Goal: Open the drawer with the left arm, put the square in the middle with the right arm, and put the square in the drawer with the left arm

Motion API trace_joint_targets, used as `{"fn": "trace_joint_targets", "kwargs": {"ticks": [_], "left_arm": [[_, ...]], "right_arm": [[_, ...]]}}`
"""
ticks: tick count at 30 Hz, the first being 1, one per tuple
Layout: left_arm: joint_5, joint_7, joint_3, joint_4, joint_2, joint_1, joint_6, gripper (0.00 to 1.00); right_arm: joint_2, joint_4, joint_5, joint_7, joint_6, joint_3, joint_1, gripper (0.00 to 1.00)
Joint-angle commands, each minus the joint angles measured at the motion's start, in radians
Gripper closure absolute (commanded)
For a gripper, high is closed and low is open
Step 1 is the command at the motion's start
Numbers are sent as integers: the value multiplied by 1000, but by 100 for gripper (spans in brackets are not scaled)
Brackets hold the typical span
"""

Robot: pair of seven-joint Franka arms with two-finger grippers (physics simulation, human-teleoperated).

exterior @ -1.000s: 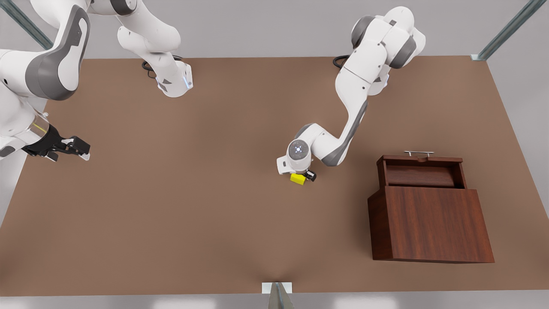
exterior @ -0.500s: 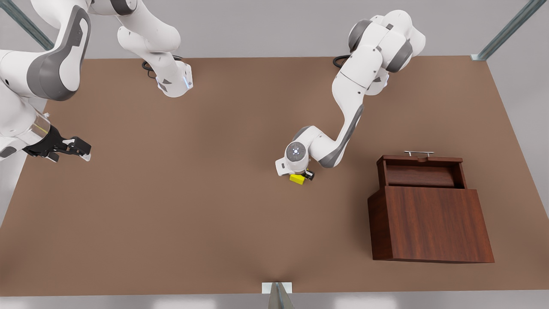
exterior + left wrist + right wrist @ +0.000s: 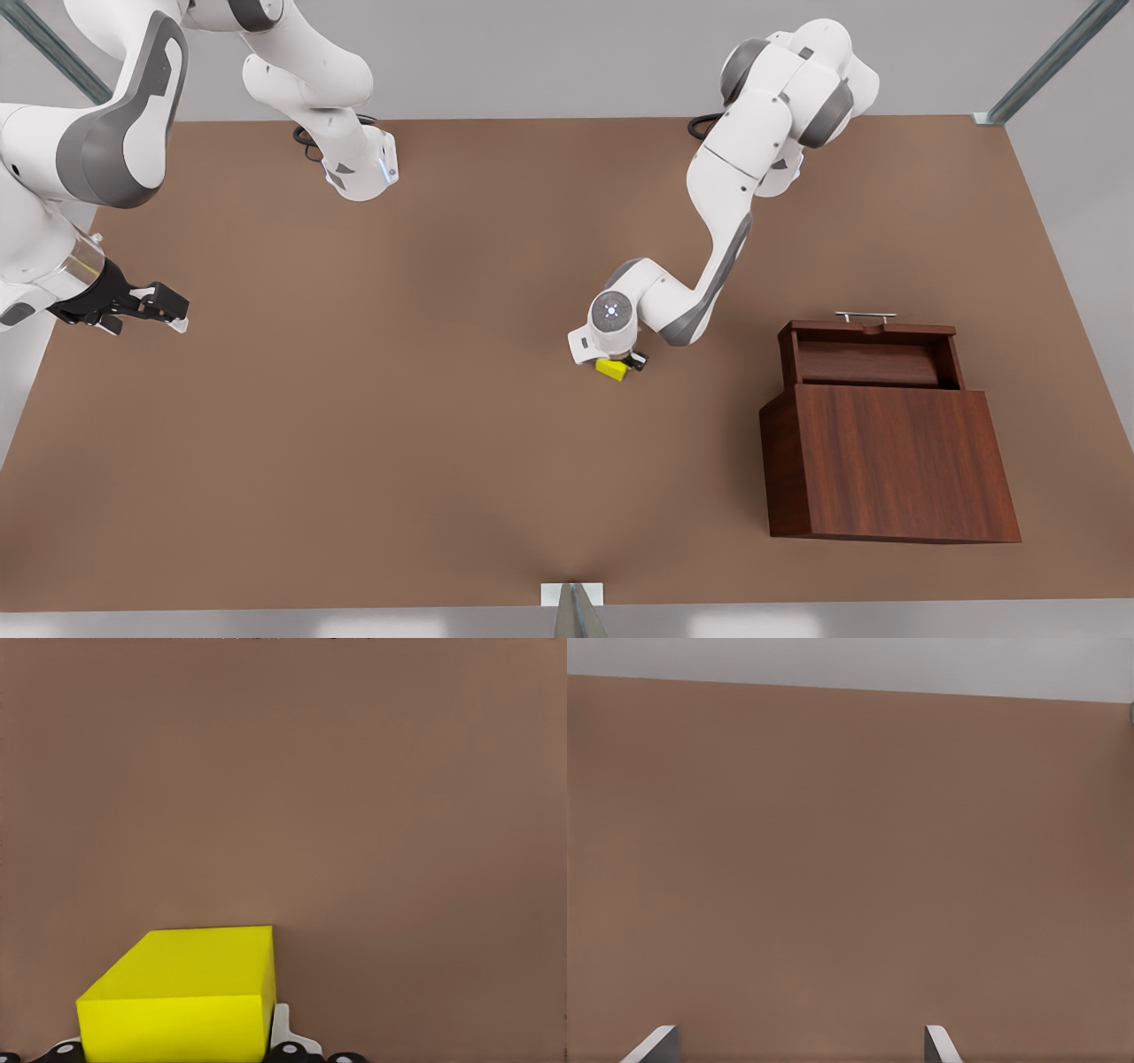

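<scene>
My left gripper (image 3: 625, 364) sits at mid-table over the small bright yellow cube (image 3: 611, 369), which rests on the plain matte brown tabletop (image 3: 399, 425). In the left wrist view the cube (image 3: 182, 1001) fills the space between my fingers (image 3: 285, 1041), with pads flanking its side faces; I judge the jaws closed on it, or nearly so, though actual contact is hard to confirm. It looks rigid, light and flat-faced, with smooth, possibly slick sides, so a centred pinch on two opposite faces should hold. An off-centre pinch risks the cube twisting out. The cube appears slightly skewed to the jaw line, so check alignment before lifting. The drawer (image 3: 868, 359) of the dark reddish-brown wood-grain cabinet (image 3: 886, 461) is pulled out, its silver bar handle (image 3: 865, 315) facing away from the camera, well apart on the front view's right. Next, I reckon: lift, carry over, drop into the tray. My right gripper (image 3: 151, 306) waits near the table edge on the front view's left, fingers (image 3: 656, 1045) spread wide, empty.
</scene>
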Motion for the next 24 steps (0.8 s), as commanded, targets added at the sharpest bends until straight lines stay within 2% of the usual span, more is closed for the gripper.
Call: {"fn": "trace_joint_targets", "kwargs": {"ticks": [1,7,11,17,20,24], "left_arm": [[-3,-27,0,5,-6,0,-25,28],[-9,-10,9,5,-170,3,-193,27],[-34,56,52,5,-305,17,-343,27],[-66,274,219,-67,-475,17,-496,27],[-77,455,359,-113,-542,14,-535,26],[-77,596,471,-140,-562,14,-535,26]], "right_arm": [[0,1,0,0,0,0,0,0],[-2,2,-1,1,-3,0,-6,0],[-2,2,-1,1,0,0,-6,0],[-2,1,-1,1,0,0,-6,0],[-2,1,-1,1,0,0,-6,0],[0,1,0,1,3,0,-6,0]]}}
